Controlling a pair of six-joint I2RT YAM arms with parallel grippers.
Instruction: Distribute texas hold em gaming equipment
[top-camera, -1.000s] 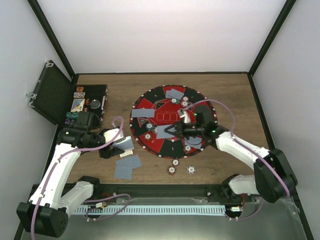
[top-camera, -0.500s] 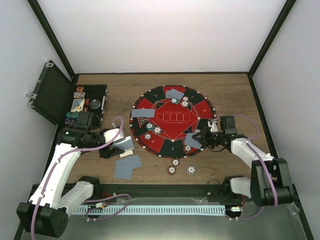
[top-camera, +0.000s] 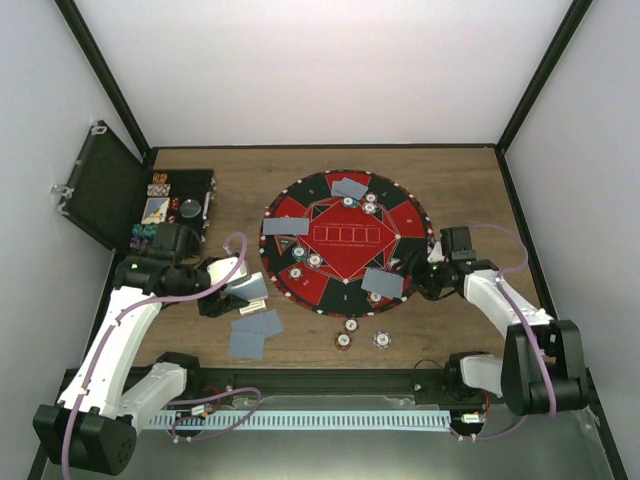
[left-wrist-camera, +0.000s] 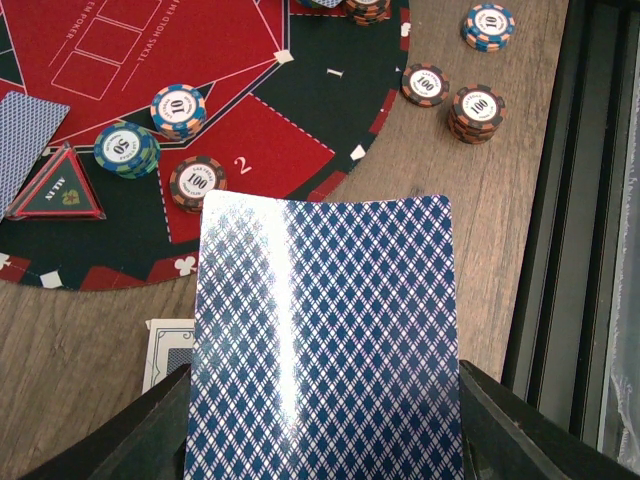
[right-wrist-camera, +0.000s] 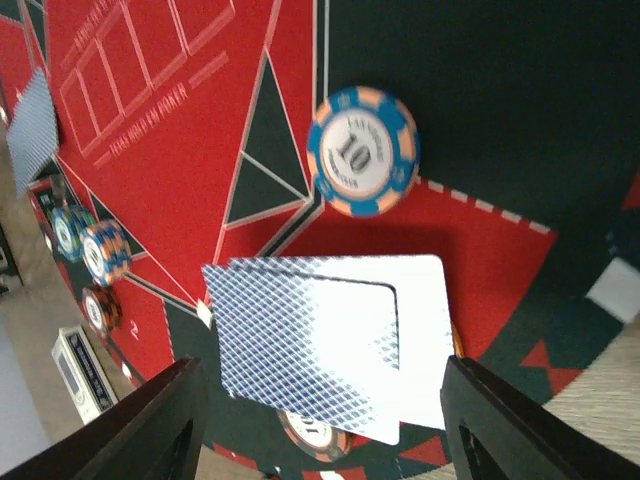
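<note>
Top view: bright, even light from above. White walls (top-camera: 300, 70) glow, back one nearly washed out. Only soft, faint shadows on the desk (top-camera: 460, 190). Pic is sharp, but things look small.

Left wrist view: big white glare stripe down the held card (left-wrist-camera: 325, 340). Chips (left-wrist-camera: 178, 108) & mat (left-wrist-camera: 150, 50) sharp. Fingers (left-wrist-camera: 130, 440) at bottom dark, a bit soft.

Right wrist view: blurry all over. Strong white glare patch on the cards (right-wrist-camera: 300, 330). "10" chip (right-wrist-camera: 362, 152) fuzzy, corners dim.
</note>
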